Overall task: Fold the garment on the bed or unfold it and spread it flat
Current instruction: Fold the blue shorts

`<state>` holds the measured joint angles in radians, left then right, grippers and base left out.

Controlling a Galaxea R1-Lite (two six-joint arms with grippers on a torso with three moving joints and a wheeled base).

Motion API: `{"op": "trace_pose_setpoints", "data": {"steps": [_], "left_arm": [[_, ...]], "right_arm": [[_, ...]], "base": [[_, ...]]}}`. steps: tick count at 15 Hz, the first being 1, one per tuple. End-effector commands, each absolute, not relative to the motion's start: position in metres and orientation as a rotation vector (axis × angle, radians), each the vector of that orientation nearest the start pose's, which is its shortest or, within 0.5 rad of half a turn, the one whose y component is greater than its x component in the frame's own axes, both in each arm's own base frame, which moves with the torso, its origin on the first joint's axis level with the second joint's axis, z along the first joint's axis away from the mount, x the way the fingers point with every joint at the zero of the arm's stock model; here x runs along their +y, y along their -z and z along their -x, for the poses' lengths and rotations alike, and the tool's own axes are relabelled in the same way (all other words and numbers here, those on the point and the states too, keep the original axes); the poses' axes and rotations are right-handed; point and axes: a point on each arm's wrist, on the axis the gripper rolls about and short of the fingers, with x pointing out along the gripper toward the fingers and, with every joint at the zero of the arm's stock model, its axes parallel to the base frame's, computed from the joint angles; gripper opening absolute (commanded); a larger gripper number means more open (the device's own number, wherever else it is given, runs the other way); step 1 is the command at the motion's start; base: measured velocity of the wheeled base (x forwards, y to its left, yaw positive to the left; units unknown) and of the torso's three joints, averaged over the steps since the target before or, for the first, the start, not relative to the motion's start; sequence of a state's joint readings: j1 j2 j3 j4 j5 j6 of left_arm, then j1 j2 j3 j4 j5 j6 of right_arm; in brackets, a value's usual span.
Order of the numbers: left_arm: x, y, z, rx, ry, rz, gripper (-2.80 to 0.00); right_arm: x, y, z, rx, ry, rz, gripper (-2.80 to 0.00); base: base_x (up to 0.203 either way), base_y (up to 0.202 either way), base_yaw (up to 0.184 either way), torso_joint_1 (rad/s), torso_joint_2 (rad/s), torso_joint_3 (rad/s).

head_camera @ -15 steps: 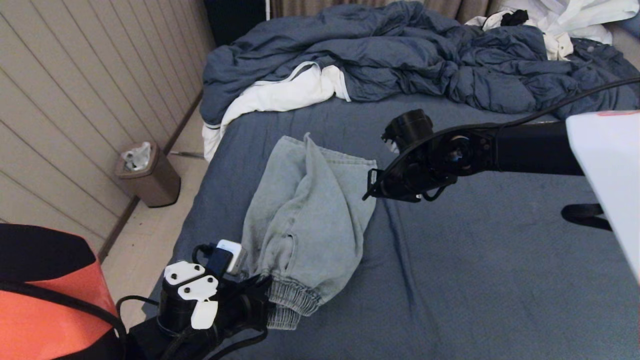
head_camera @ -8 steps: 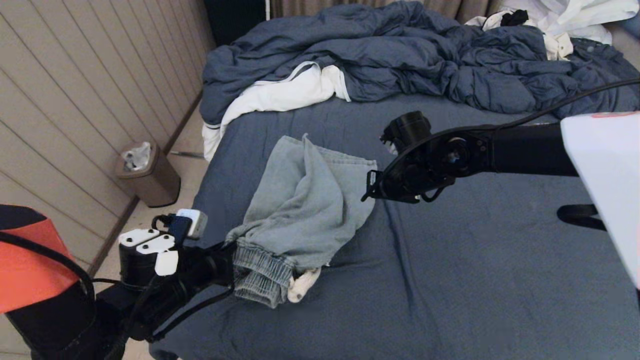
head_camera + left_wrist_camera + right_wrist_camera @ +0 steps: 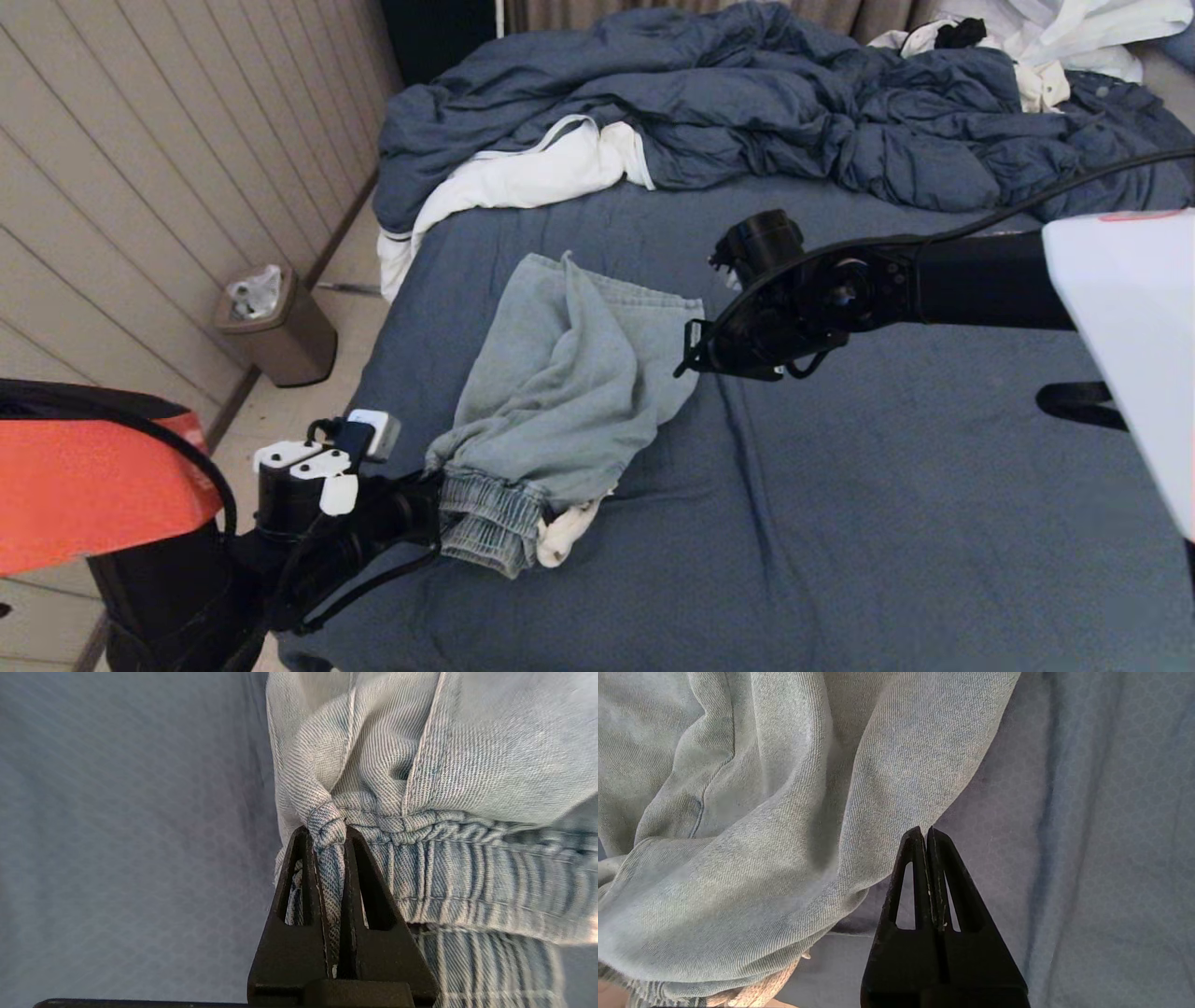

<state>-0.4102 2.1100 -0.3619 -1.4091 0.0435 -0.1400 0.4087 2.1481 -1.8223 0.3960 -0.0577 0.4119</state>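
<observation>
1. Garment (image 3: 569,392): pale washed-denim shorts, crumpled lengthwise. You find them on the bed (image 3: 887,523), lying toward its left edge and in the nearer half, with the gathered waistband at the near end and the leg hems at the far end.
2. Handling, as a judgement: soft, light and limp. The cloth will drape and slide easily over the sheet; the elastic waistband bunches when pulled at one point. Nothing fragile.
3. Where to take hold: the waistband corners are the thickest, firmest places. The free far hems would suit a second grip for spreading.
4. Left gripper (image 3: 332,833): at the near left edge of the bed, jaws pinched tight on a fold of the waistband, with denim squeezed between the fingers.
5. Right gripper (image 3: 926,833): hovering just beside the right edge of the shorts, above the sheet, with jaws pressed together and nothing between them.
6. Drawstring (image 3: 565,534): a white end shows under the waistband at the near end.
7. Other stock: a bulky dark blue duvet (image 3: 747,103) across the far side of the bed; a white garment (image 3: 523,182) at the far left corner.
8. Change since a second ago: you see the waistband dragged leftward toward the bed's edge and rolled over, so the drawstring is now exposed. The left gripper has moved with it. The right gripper has kept its place.
</observation>
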Motion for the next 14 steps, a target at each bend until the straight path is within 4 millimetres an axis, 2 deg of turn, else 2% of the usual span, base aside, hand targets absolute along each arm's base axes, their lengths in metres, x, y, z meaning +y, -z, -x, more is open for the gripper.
{"op": "trace_pose_setpoints", "data": {"steps": [1,7,8,11,14], "left_arm": [[-0.117,-0.018,-0.282,0.391,0.322,0.056,-2.8],[-0.117,-0.016,-0.284,0.39,0.31,0.057,-2.8],[-0.117,-0.016,-0.285,0.389,0.307,0.056,0.0],[-0.116,-0.025,-0.283,0.362,0.31,0.063,0.0],[-0.111,-0.051,-0.271,0.287,0.316,0.079,0.0]], "right_arm": [[0.171,-0.199,-0.395,0.764,-0.184,-0.223,-2.8],[0.172,-0.198,-0.394,0.766,-0.187,-0.222,-2.8],[0.172,-0.198,-0.394,0.766,-0.187,-0.222,-2.8],[0.171,-0.199,-0.395,0.764,-0.186,-0.223,-2.8],[0.171,-0.198,-0.395,0.765,-0.184,-0.223,-2.8]], "base": [[0.0,0.0,0.0,0.0,0.0,0.0],[0.0,0.0,0.0,0.0,0.0,0.0],[0.0,0.0,0.0,0.0,0.0,0.0],[0.0,0.0,0.0,0.0,0.0,0.0],[0.0,0.0,0.0,0.0,0.0,0.0]]}}
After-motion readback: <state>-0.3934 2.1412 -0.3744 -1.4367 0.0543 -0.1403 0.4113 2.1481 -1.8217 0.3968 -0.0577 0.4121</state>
